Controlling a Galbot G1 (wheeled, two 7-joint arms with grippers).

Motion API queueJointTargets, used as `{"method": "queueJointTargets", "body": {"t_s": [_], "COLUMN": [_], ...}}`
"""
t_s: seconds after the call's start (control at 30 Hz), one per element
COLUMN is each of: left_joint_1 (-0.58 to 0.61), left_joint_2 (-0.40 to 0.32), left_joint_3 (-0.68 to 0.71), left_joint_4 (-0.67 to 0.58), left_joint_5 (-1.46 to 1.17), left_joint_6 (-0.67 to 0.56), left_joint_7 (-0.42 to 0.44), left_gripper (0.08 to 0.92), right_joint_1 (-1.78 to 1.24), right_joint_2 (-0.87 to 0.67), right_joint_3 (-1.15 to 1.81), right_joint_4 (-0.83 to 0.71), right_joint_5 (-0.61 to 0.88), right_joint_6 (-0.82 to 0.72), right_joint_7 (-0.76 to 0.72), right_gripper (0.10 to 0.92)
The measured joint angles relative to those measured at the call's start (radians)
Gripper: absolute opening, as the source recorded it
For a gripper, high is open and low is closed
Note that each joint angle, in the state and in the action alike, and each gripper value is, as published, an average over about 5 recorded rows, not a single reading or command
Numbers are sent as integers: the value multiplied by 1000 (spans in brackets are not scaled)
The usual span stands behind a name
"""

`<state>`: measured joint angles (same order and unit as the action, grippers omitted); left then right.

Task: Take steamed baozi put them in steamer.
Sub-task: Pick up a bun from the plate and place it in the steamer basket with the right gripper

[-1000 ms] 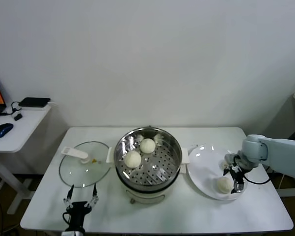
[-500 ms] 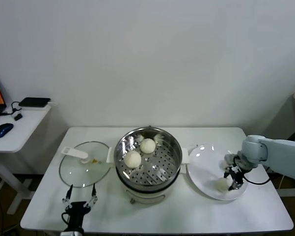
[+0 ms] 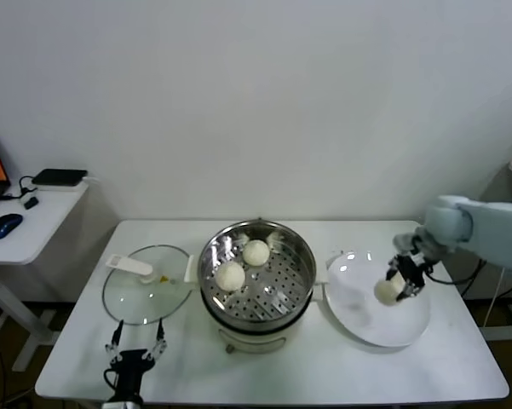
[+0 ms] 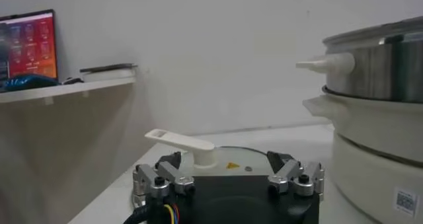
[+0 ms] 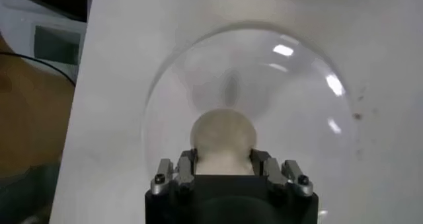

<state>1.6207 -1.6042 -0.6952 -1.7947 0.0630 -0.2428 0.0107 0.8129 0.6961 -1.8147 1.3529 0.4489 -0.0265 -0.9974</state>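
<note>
My right gripper (image 3: pixel 392 287) is shut on one off-white baozi (image 3: pixel 385 291) and holds it a little above the white plate (image 3: pixel 358 319), to the right of the steamer. In the right wrist view the same baozi (image 5: pixel 223 137) sits between the two fingers of that gripper (image 5: pixel 223 160), with the plate (image 5: pixel 297 100) below it. The shiny steel steamer (image 3: pixel 300 260) stands mid-table with two baozi (image 3: pixel 256 252) (image 3: pixel 230 276) on its perforated tray. My left gripper (image 3: pixel 136 348) is parked open at the table's front left edge, empty.
A round glass lid (image 3: pixel 136 298) with a white handle lies left of the steamer, just beyond the left gripper (image 4: pixel 227 169). A side desk (image 3: pixel 25 226) with a mouse and a laptop stands off to the left. The table's right edge is close to the right of the plate.
The right gripper closed on the baozi on the plate and lifted it up off the plate. The left arm has not moved.
</note>
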Motion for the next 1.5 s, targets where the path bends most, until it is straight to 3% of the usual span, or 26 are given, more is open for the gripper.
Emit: {"method": "queueJointTargets", "body": {"t_s": [0.4,0.53,0.83,1.5], "left_joint_1": [-8,-10,-10,-9], "left_joint_2": [1,0,2,7], "left_joint_3": [7,11,7,-7], "left_joint_4": [4,6,11,28], "left_joint_5": [-13,-16,-22,-21], "left_joint_6": [10,10,6,-7], "left_joint_7": [0,-1,-3,-6], "left_gripper": [823,823,823,823], "right_joint_1": [227,242,171,-57], "right_joint_2": [214,291,451,600], "right_joint_3": [12,37,105,226], "right_joint_4": [31,64,81,60], "right_joint_5": [53,31,-50,-215], "right_joint_6": [327,383,426,417], "right_joint_7": [-92,-97,-97,-64], "right_gripper": [625,599,465,459]}}
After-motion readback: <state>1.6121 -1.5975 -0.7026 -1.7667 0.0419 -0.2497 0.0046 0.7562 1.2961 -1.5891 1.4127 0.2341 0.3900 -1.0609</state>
